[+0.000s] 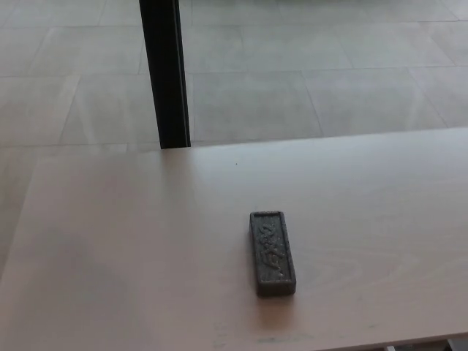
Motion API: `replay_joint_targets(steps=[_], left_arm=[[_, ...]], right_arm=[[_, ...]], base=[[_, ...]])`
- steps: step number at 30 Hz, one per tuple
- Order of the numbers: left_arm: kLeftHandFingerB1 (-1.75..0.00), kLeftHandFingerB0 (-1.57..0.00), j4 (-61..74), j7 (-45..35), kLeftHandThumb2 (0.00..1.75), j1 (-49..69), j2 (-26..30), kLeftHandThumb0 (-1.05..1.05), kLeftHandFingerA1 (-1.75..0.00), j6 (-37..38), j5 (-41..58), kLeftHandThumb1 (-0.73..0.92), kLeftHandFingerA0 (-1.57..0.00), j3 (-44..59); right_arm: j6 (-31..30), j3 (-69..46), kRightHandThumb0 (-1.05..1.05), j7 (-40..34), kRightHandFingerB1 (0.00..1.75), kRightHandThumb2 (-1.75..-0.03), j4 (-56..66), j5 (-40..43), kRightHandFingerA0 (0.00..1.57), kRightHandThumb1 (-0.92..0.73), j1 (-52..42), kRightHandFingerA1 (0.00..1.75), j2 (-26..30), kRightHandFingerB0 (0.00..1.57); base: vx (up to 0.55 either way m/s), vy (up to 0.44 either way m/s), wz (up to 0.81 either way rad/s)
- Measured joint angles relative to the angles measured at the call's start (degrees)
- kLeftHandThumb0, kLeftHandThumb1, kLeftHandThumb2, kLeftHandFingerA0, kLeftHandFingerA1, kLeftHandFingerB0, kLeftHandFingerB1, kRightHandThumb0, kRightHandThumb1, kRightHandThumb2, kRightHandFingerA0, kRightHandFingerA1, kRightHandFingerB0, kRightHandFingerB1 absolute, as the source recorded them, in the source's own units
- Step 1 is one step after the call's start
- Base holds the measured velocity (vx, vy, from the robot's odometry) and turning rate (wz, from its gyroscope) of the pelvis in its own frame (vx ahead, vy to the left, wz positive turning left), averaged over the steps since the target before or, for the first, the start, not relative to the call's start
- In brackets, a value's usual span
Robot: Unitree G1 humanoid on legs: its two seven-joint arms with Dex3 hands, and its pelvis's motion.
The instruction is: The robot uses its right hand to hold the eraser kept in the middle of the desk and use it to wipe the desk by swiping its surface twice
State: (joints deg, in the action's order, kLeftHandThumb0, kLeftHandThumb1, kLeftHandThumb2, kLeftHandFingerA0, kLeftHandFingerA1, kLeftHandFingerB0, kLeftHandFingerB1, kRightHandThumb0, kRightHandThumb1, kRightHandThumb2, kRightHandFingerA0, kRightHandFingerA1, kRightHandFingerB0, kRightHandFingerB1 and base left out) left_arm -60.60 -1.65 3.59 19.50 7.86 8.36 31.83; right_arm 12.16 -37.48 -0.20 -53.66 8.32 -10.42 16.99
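Observation:
A dark grey rectangular eraser (272,253) lies flat on the pale wooden desk (131,248), a little right of the middle and close to the near edge. Its long side runs away from me and its top bears a faint raised pattern. Neither of my hands shows in the head view, and nothing touches the eraser.
A black upright post (165,73) stands just behind the desk's far edge, left of centre. Beyond it lies a light tiled floor (314,66). The desk's near edge runs along the bottom right of the picture.

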Motion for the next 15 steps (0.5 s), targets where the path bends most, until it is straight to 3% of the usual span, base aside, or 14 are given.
replay_joint_targets(steps=[1, 3, 5, 7, 8, 9, 10, 11, 13, 15], left_arm=[[-0.81, -0.64, -0.57, -0.13, 0.59, -0.24, 0.27, -0.60, -0.96, 0.28, 0.56, 0.63, -0.56, 1.05], [-0.81, -0.64, -1.42, -0.38, 0.59, -0.63, 0.78, -0.60, -0.96, 1.01, 1.67, 0.63, -0.56, 2.76], [-0.80, -0.64, -1.97, -0.57, 0.60, -0.91, 1.01, -0.61, -1.00, 1.70, 2.15, 0.64, -0.58, 3.37], [-0.80, -0.65, -2.54, -0.90, 0.60, -1.03, 1.04, -0.63, -0.98, 2.32, 2.66, 0.63, -0.57, 3.72], [-0.80, -0.63, -2.94, -1.12, 0.61, -1.11, 1.05, -0.64, -0.96, 2.58, 3.06, 0.64, -0.56, 3.98], [-0.82, -0.65, -3.08, -1.20, 0.91, -1.13, 1.06, -0.66, -0.91, 2.69, 3.17, 0.45, -0.61, 4.05], [-0.82, -0.65, -3.45, -1.50, 0.91, -1.16, 1.07, -0.66, -0.91, 3.07, 3.61, 0.45, -0.61, 4.28], [-0.83, -0.63, -3.50, -1.69, 0.58, -1.17, 1.06, -0.61, -0.98, 3.30, 3.91, 0.66, -0.57, 4.41], [-0.82, -0.63, -3.44, -1.71, 0.60, -1.04, 1.05, -0.61, -1.00, 3.46, 4.08, 0.66, -0.57, 4.39], [-0.82, -0.62, -3.35, -1.71, 0.61, -1.07, 1.05, -0.61, -0.99, 3.55, 4.14, 0.65, -0.56, 4.34]], right_arm=[[0.60, -1.47, -0.62, -0.25, 0.75, -0.59, 0.38, 0.67, 0.91, -0.62, 0.23, 0.93, 0.30, 0.46], [1.45, -4.82, -0.62, -0.95, 0.75, -0.59, 1.95, 2.26, 0.91, -0.62, 1.38, 0.93, 1.48, 0.46], [1.74, -7.62, -0.64, -1.74, 0.79, -0.60, 4.39, 3.77, 0.88, -0.67, 3.06, 1.02, 2.55, 0.30], [1.55, -9.87, -0.65, -2.95, 0.83, -0.60, 7.22, 5.12, 0.81, -0.68, 5.50, 1.07, 3.98, 0.23], [1.16, -10.98, -0.67, -3.86, 0.80, -0.60, 8.66, 5.85, 0.79, -0.68, 7.40, 1.08, 5.15, 0.23], [0.97, -11.31, -0.66, -4.19, 0.78, -0.60, 9.23, 6.08, 0.75, -0.64, 8.23, 1.03, 5.58, 0.24], [0.06, -12.31, -0.66, -5.44, 0.78, -0.60, 11.61, 6.96, 0.75, -0.64, 11.35, 1.03, 7.34, 0.24], [-0.64, -12.80, -0.60, -6.08, 0.61, -0.60, 13.04, 7.59, 0.81, -0.64, 13.28, 0.68, 8.37, 0.43], [-1.83, -12.47, -0.58, -6.77, 0.54, -0.59, 16.25, 8.31, 0.79, -0.64, 17.80, 0.62, 9.63, 0.48], [-3.21, -11.45, -0.58, -7.16, 0.51, -0.59, 19.96, 8.93, 0.90, -0.62, 21.43, 0.59, 9.69, 0.57]], base=[[0.00, 0.000, 0.00], [0.00, 0.000, 0.00], [0.00, 0.000, 0.00], [0.00, 0.000, 0.00], [0.00, 0.000, 0.00], [0.00, 0.000, 0.00], [0.00, 0.000, 0.00], [0.00, 0.000, 0.00], [0.00, 0.000, 0.00], [0.00, 0.000, 0.00]])
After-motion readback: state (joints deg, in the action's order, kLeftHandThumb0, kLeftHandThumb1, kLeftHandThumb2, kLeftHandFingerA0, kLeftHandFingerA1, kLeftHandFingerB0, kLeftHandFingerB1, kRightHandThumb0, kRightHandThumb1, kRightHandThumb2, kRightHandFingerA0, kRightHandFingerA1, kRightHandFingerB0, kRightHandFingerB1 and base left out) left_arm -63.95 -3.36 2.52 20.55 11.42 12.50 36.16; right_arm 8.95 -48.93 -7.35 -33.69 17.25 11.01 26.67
